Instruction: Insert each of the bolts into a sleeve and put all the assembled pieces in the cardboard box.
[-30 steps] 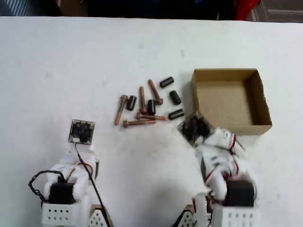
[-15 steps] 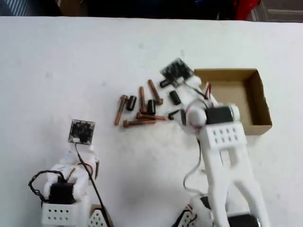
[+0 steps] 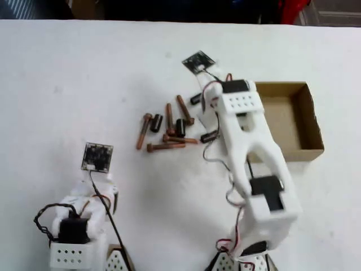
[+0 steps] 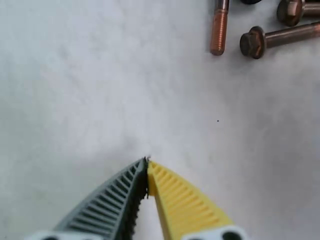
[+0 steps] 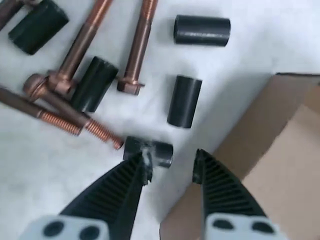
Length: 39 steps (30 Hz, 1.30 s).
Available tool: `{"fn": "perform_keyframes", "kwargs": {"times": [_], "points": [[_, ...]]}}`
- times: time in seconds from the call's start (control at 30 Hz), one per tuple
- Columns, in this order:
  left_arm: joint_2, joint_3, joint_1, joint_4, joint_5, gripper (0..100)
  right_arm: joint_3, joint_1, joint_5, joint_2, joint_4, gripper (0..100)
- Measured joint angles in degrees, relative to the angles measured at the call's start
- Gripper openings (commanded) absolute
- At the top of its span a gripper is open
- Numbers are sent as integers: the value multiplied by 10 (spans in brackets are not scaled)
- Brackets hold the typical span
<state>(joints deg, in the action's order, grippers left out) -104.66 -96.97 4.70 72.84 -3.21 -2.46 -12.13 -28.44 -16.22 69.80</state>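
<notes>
A white bench (image 3: 84, 68) seen from above. Near its middle, copper-coloured bolts (image 3: 144, 131) lie flat in a loose cluster, some crossing one another. Short black sleeves (image 3: 156, 122) lie on their sides among and just beside the bolts. An open cardboard box (image 3: 315, 121) stands on the bench, near the outermost sleeves.

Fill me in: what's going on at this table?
The right gripper hangs open above a black cylindrical sleeve at the edge of the pile of copper-coloured threaded bolts, next to the open cardboard box. The left gripper sits shut over the white table. No bolt looks sleeved; nothing shows in the box.
</notes>
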Motion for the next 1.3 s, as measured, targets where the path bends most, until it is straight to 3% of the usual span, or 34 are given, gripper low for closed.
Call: {"fn": "perform_keyframes", "kwargs": {"times": [0.2,0.53,0.8,1.3], "points": [[0,0,0,0,0,23,-127,0,0,-135,15,190],[0,0,0,0,0,23,-303,0,0,-289,82,190],[0,0,0,0,0,23,-369,3,0,-340,83,15],[0,0,0,0,0,23,-399,4,0,-353,104,16]]}}
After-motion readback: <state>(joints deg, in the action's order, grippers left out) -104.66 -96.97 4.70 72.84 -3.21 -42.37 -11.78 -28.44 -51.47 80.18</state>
